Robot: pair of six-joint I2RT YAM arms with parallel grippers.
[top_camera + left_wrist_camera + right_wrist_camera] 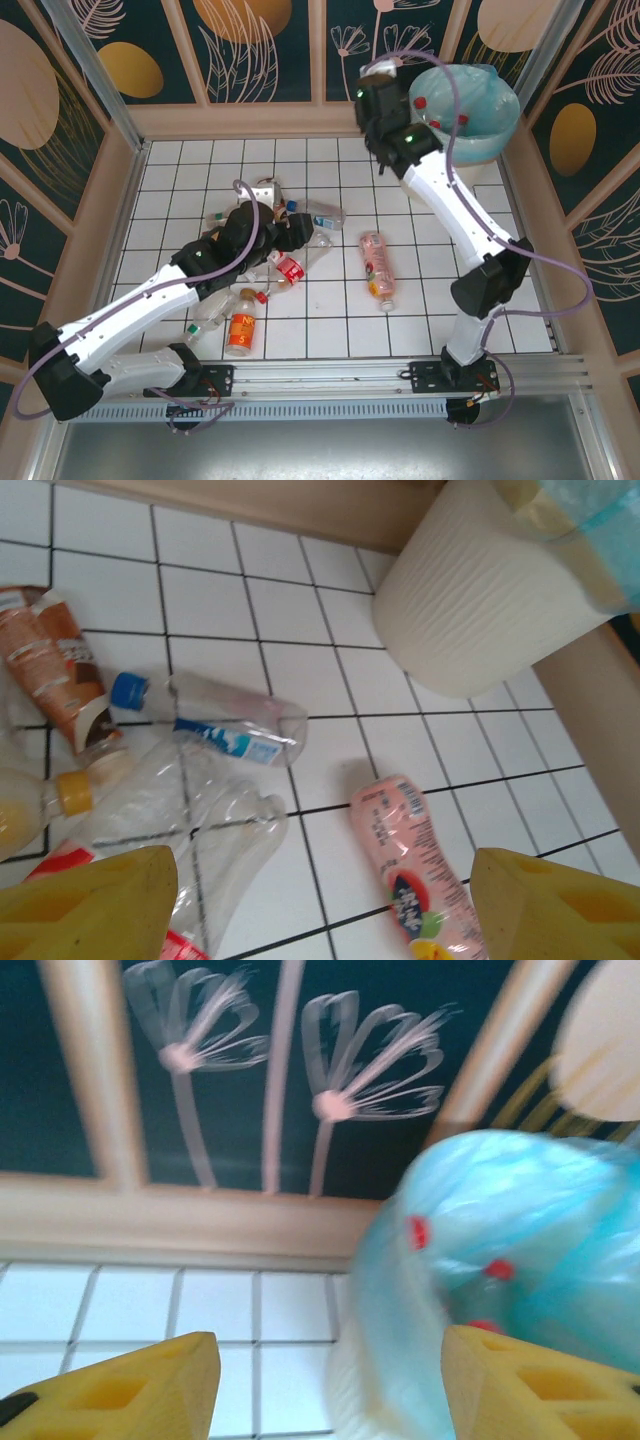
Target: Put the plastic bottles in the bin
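Several plastic bottles lie in a heap on the white tiled floor left of centre. Among them are a red-labelled one (288, 268), an orange-labelled one (241, 325) and a blue-capped one (322, 215) (215, 715). A pink bottle (378, 268) (420, 880) lies apart to the right. My left gripper (296, 232) (325, 910) hovers open over the heap's right edge, with a clear bottle (215, 840) under its left finger and nothing held. The bin (470, 168) (470, 600) (520, 1220) stands at the far right with red-capped bottles (417, 1231) inside. My right gripper (375, 100) (330, 1390) is open and empty beside the bin's left rim.
A brown-labelled bottle (55, 670) lies at the heap's back and a yellow-capped bottle (40, 805) at its left. Wooden-framed patterned walls (240, 115) enclose the floor. A metal rail (330, 380) carries both arm bases at the near edge. Bare tiles (450, 260) lie right of the pink bottle.
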